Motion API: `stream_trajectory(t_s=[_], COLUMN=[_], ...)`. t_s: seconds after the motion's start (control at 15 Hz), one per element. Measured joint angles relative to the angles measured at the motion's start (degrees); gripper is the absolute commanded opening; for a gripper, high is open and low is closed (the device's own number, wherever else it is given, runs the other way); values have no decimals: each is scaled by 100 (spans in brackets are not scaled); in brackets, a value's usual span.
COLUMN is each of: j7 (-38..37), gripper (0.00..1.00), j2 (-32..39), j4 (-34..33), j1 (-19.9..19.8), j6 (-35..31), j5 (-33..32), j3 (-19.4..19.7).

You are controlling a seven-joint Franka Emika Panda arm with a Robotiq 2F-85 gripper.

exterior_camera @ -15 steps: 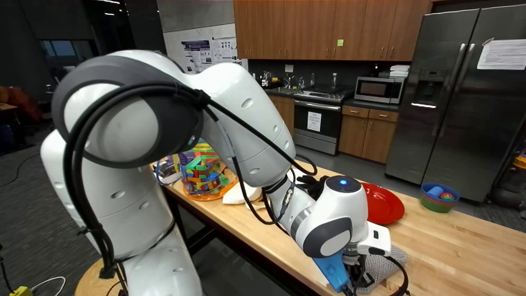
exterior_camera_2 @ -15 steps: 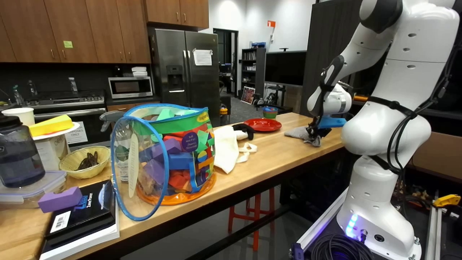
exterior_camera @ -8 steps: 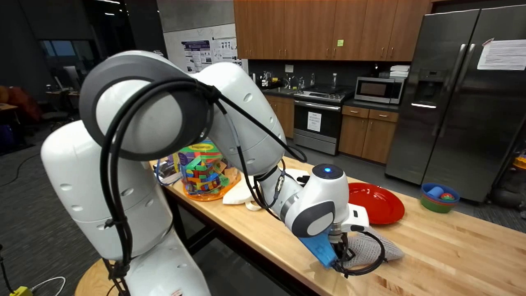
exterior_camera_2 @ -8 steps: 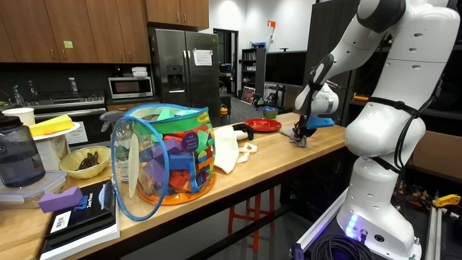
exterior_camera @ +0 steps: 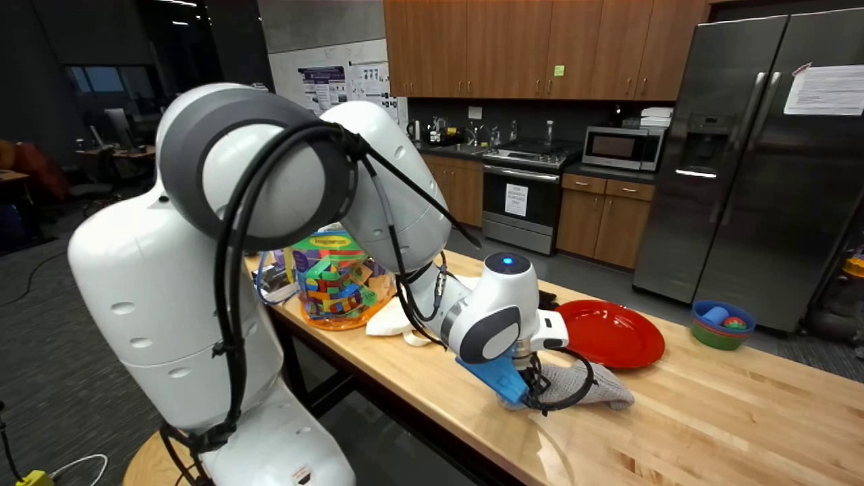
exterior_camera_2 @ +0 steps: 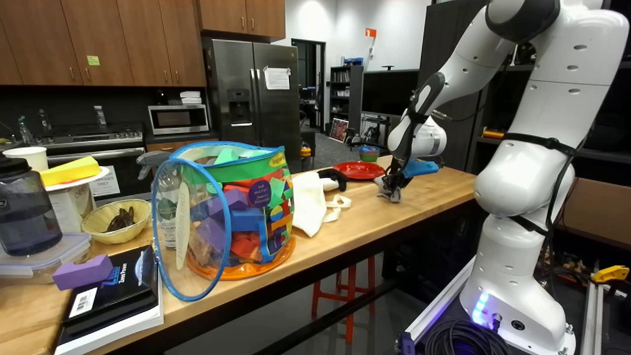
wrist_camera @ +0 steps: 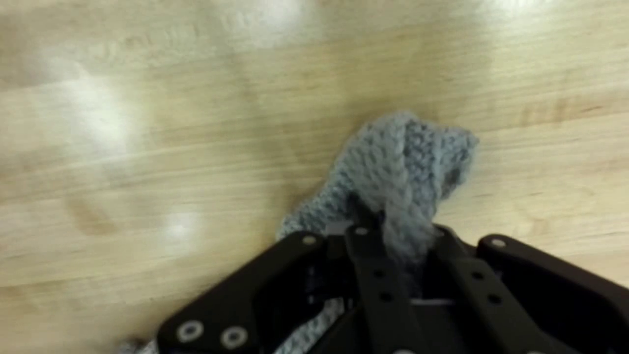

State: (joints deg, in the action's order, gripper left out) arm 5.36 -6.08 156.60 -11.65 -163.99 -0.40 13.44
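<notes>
— What is there, left to right?
— In an exterior view, a clear bag [exterior_camera: 331, 241] of colored blocks [exterior_camera: 337, 287], a white cloth [exterior_camera: 387, 320], then the gripper [wrist_camera: 401, 235].
— Holding anything?
— Yes: jaws clenched on a gray knitted cloth [exterior_camera: 572, 382], low at the wooden table [exterior_camera: 715, 398], near the red plate [exterior_camera: 611, 334]. Bowls [exterior_camera: 717, 341] come last.

In an exterior view, the end effector [exterior_camera: 536, 397] touches grey cloth [exterior_camera: 613, 393] near a red plate [exterior_camera: 611, 334].

Plate [exterior_camera: 613, 334] on table [exterior_camera: 736, 412], near cloth [wrist_camera: 388, 162] in tool [wrist_camera: 403, 236]
</notes>
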Motion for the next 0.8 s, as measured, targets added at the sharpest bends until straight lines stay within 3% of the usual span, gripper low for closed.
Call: stream_trajectory(t_s=[0.8], j7=[-90], gripper=[4], j2=[-24], j4=[34], j1=[506], j6=[-59], j5=[-1], j3=[-715])
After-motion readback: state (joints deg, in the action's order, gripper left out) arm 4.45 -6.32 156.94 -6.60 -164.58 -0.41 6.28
